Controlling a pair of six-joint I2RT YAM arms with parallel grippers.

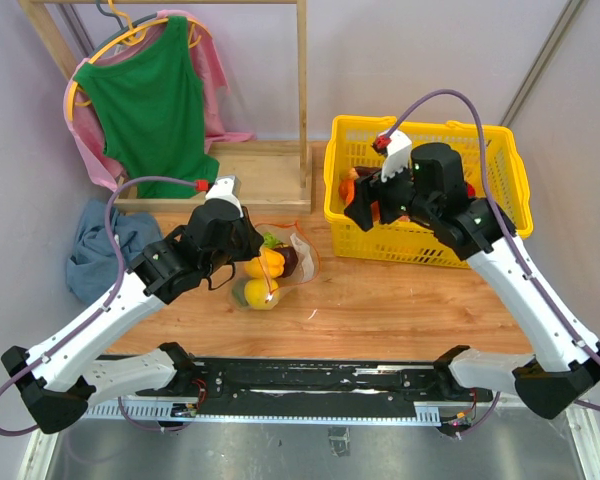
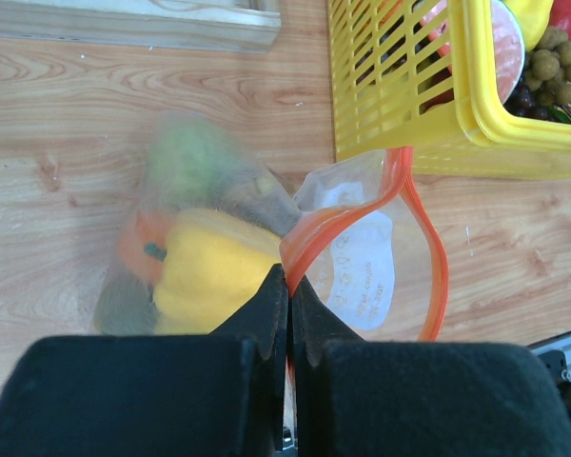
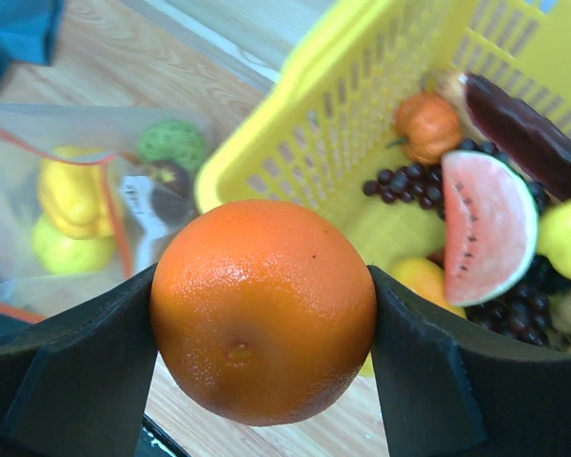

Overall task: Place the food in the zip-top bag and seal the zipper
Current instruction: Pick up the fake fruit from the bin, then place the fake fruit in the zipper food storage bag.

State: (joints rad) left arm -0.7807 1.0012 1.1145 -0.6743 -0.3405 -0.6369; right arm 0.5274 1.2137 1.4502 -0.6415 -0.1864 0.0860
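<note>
The clear zip-top bag [image 2: 362,262] lies on the wooden table left of the yellow basket [image 1: 430,245], its mouth gaping. My left gripper [image 2: 288,286] is shut on the near run of the orange-red zipper [image 2: 428,257]. Inside the bag are a yellow pepper [image 2: 214,271], a green piece [image 2: 195,157] and a lemon [image 1: 260,293]. My right gripper [image 3: 264,314] is shut on an orange [image 3: 264,309], its fingers [image 3: 76,371] pressed to both sides. It hangs at the basket's left end, with the bag [image 3: 86,190] beyond to the left.
The basket [image 3: 295,124] holds more food: a watermelon slice [image 3: 490,224], dark grapes [image 3: 400,181], a small orange pumpkin [image 3: 428,124] and a purple eggplant [image 3: 528,129]. A wooden rack with a green shirt [image 1: 155,100] stands at the back left, a blue cloth [image 1: 95,245] beside it.
</note>
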